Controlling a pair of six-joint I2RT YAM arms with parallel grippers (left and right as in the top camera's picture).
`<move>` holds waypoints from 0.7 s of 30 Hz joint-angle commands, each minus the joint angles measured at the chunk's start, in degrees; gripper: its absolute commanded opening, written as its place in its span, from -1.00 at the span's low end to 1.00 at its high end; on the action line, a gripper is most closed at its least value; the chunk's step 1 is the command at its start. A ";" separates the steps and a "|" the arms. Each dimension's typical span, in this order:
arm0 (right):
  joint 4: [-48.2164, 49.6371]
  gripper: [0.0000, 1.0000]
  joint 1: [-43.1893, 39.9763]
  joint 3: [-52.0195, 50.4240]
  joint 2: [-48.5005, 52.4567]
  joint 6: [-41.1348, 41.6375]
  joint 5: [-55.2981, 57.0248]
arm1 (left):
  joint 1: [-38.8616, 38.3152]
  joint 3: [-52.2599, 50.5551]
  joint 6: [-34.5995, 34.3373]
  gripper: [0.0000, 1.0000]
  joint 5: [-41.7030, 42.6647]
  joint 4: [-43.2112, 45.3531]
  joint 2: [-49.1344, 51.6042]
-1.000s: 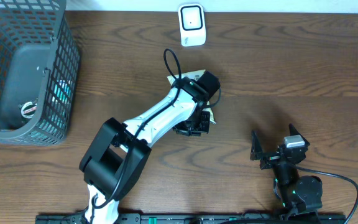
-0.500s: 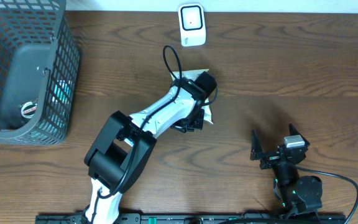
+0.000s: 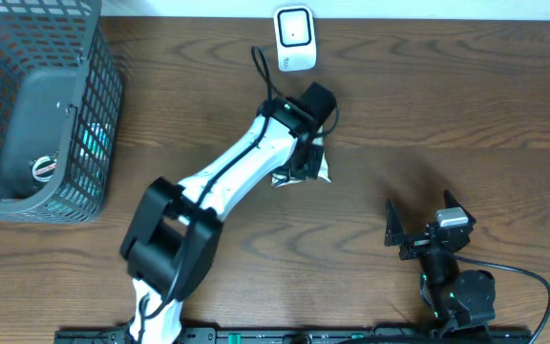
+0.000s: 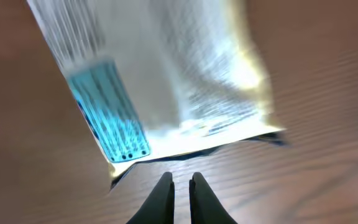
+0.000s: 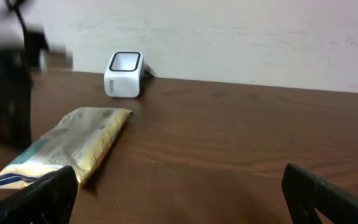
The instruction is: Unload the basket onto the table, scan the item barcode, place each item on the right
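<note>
A: Where is the item?

B: The flat silvery foil packet with a teal-blue band [image 3: 317,172] lies on the dark wooden surface [image 3: 447,105], near the middle. It is toward six o'clock from the small white box-shaped scanner [image 3: 294,38], which sits at the twelve o'clock edge. They are apart, with bare wood between them.

A: Is the left tool [image 4: 180,182] holding it?

B: It doesn't look so. Its fingers are pressed together with nothing between them, and the tips are just short of the packet's near edge. The wrist view is blurred, so I can't tell whether they touch it.

A: Why closed?

B: My guess is that a closed pair makes one narrow point, good for nudging a limp, flat packet or getting under its edge. I can't make out a barcode. Lying flat, the packet shows the scanner's window nothing, so it needs lifting or sliding toward twelve o'clock.

A: And the right tool [image 3: 421,222]?

B: Spread fully wide and empty, around four o'clock, well clear of the left arm. Its camera faces the packet and scanner, so it is probably parked there to keep out of the way.

A: The dark grey mesh basket [image 3: 98,115]?

B: At nine o'clock, well apart, and likely meant for scanned items.
</note>
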 commanded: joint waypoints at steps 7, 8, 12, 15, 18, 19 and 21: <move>-0.24 0.99 -0.61 -0.09 -0.04 -0.59 -0.35 | 0.94 1.51 3.41 -0.67 -7.39 9.62 -4.28; -0.24 0.99 -0.61 -0.09 -0.04 -0.59 -0.35 | 0.94 1.20 3.39 -0.67 -7.39 10.10 -3.50; -0.24 0.99 -0.61 -0.09 -0.04 -0.59 -0.35 | 0.92 0.39 3.32 -0.67 -7.39 9.94 2.47; -0.24 0.98 -0.61 -0.09 -0.04 -0.59 -0.35 | 0.94 0.39 3.06 -0.54 -7.41 7.32 7.04; -0.24 0.99 -0.61 -0.09 -0.04 -0.59 -0.35 | 0.94 0.39 2.89 -0.32 -7.41 5.84 10.10; -0.24 0.99 -0.61 -0.09 -0.04 -0.59 -0.35 | 0.94 0.39 2.89 -0.23 -7.41 5.68 10.49; -0.24 0.99 -0.61 -0.09 -0.04 -0.59 -0.35 | 0.94 0.52 2.89 -0.21 -7.39 5.53 10.51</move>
